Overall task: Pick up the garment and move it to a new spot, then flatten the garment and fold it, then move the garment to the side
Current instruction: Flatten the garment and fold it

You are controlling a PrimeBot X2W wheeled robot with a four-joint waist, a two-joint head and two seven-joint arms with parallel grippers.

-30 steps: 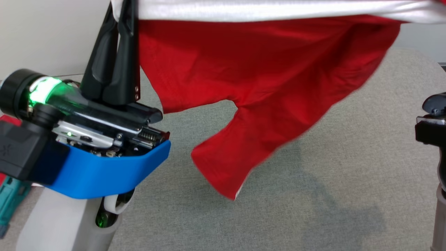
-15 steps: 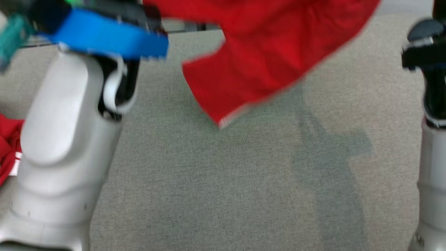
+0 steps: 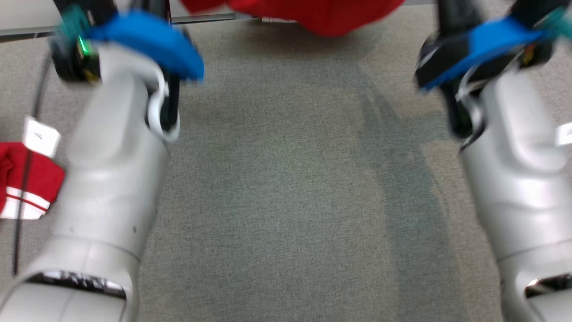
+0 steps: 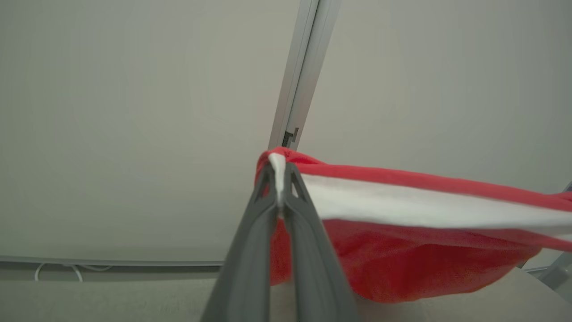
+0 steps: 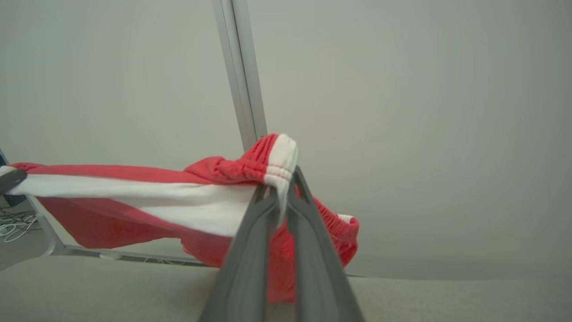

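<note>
Garment [image 4: 402, 259], red with a white band, is hanging stretched between both claws, centre to right of the left wrist frame, and sagging above the grey surface [image 3: 286, 201]. Left gripper [image 4: 279, 175] is clenching one corner of the band. Right gripper [image 5: 280, 190] is clenching the bunched elastic end. Cloth is looking light, soft and limp, likely creasing easily. Band corners are probably serving best as holds.

1. Grey fabric-covered worktop [image 3: 286, 201], blurred in the head view;
2. A red cloth with white stripes [image 3: 40, 179] lies at its left edge; a black cable [image 3: 18, 241] crosses it; a white tag [image 3: 41, 135] sits just beyond;
3. Pale wall [image 4: 134, 112] behind, split by a metal post [image 4: 304, 67]
</note>
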